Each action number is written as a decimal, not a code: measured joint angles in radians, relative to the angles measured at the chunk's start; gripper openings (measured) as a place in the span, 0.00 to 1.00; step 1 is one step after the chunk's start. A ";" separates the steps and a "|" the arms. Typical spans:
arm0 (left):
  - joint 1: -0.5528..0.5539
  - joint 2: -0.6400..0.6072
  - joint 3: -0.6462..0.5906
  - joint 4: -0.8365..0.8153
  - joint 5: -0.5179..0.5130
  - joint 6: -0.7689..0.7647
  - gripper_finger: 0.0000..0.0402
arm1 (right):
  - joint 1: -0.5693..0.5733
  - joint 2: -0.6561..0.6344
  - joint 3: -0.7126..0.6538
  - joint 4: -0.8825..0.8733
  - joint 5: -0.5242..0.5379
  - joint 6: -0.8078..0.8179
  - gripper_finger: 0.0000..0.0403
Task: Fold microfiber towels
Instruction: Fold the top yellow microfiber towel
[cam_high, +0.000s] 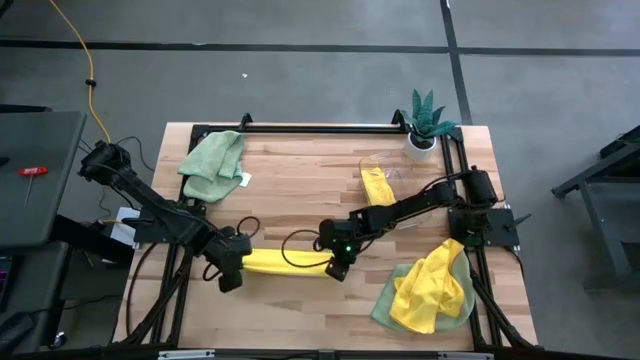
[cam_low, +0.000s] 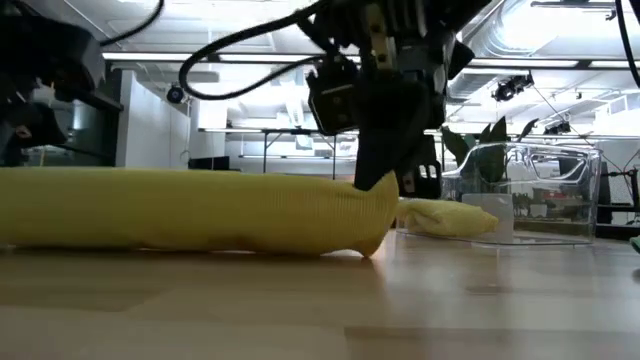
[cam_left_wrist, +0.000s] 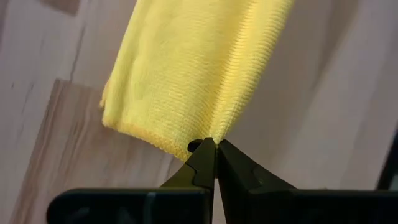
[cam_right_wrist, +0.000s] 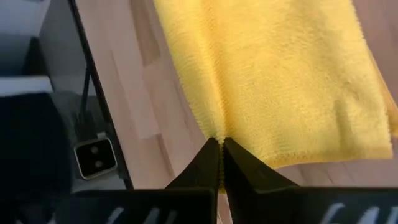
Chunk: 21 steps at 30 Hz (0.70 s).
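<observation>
A bright yellow microfiber towel (cam_high: 285, 262), folded into a long band, lies across the table's near middle between my two grippers. My left gripper (cam_high: 232, 270) is shut on its left end and my right gripper (cam_high: 338, 266) on its right end. In the low view the band (cam_low: 200, 210) rests on the wood along its underside, with my right gripper (cam_low: 385, 180) at its end. A sage green towel (cam_high: 212, 165) lies crumpled at the far left. Another yellow towel (cam_high: 375, 185) lies folded at the far middle. My left gripper pinches the band's end edge (cam_left_wrist: 205, 138) between its two fingertips, near one corner, slanting down from the table's left. The cloth runs away from the fingers, several layers thick. My right gripper pinches the opposite end's edge (cam_right_wrist: 219, 134) at its fingertips, slanting down from the right. That end (cam_low: 375, 205) is raised slightly off the wood.
A heap of a yellow towel on a green one (cam_high: 430, 290) lies at the near right. A small potted plant (cam_high: 425, 125) stands at the far right corner. A clear plastic container (cam_low: 540, 195) holds the folded yellow towel. Bare wood lies in the table's middle.
</observation>
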 joint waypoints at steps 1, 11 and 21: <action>0.005 0.009 0.000 0.000 -0.001 -0.021 0.00 | -0.006 0.000 0.000 -0.002 -0.001 0.023 0.00; 0.040 0.040 0.000 -0.004 -0.017 -0.085 0.00 | -0.040 -0.018 0.000 -0.011 -0.023 0.090 0.00; -0.064 0.079 0.003 0.142 0.026 -0.206 0.00 | 0.017 -0.014 0.002 -0.034 -0.028 0.133 0.00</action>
